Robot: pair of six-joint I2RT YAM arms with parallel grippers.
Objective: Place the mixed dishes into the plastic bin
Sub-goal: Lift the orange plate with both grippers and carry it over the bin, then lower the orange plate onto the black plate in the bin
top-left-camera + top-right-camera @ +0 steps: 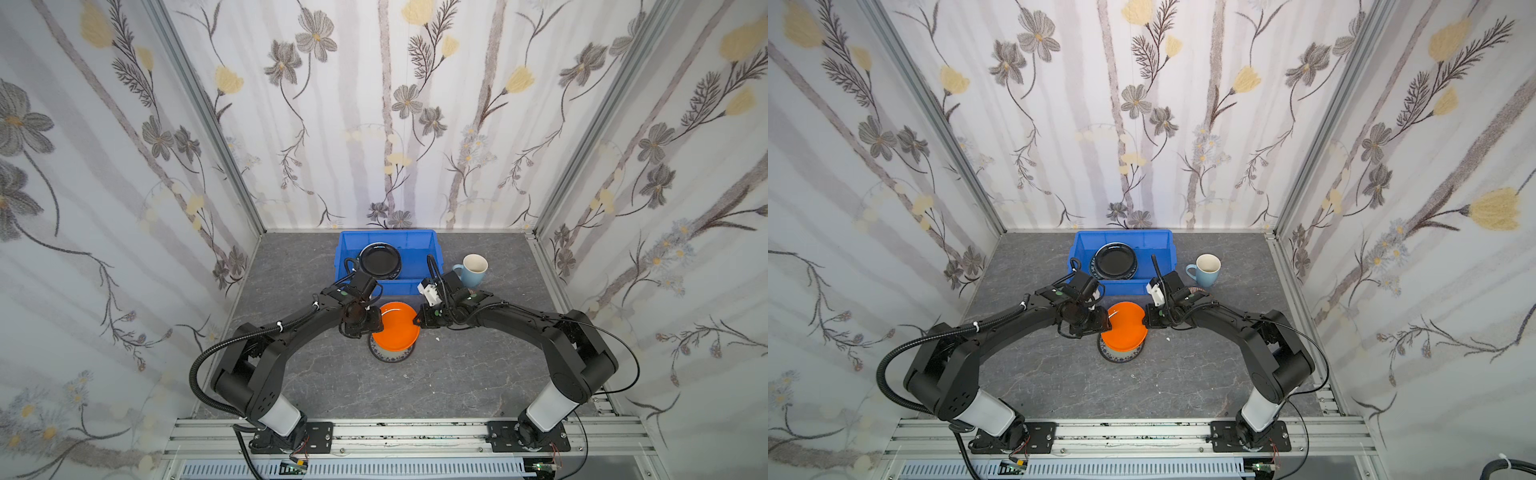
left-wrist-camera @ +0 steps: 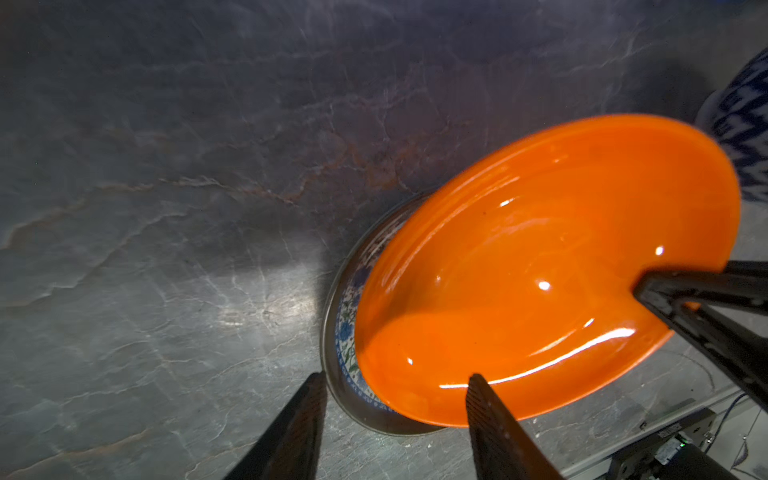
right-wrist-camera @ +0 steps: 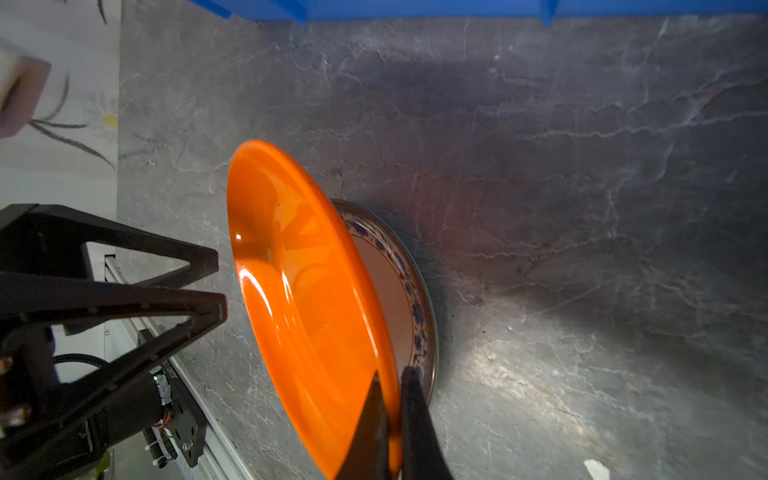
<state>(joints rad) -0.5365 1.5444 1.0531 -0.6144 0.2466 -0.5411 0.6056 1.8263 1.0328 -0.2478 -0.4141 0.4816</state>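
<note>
Orange plate (image 1: 397, 328): glazed, rigid, likely slippery, breakable; hold at rim. Right gripper (image 3: 392, 376) pinching rim; left gripper (image 2: 395, 376) spread.

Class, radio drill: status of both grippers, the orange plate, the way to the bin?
Right gripper shut on orange plate rim; plate tilted over patterned plate. Left gripper open at opposite edge. Bin holds black plate; way looks clear.
</note>
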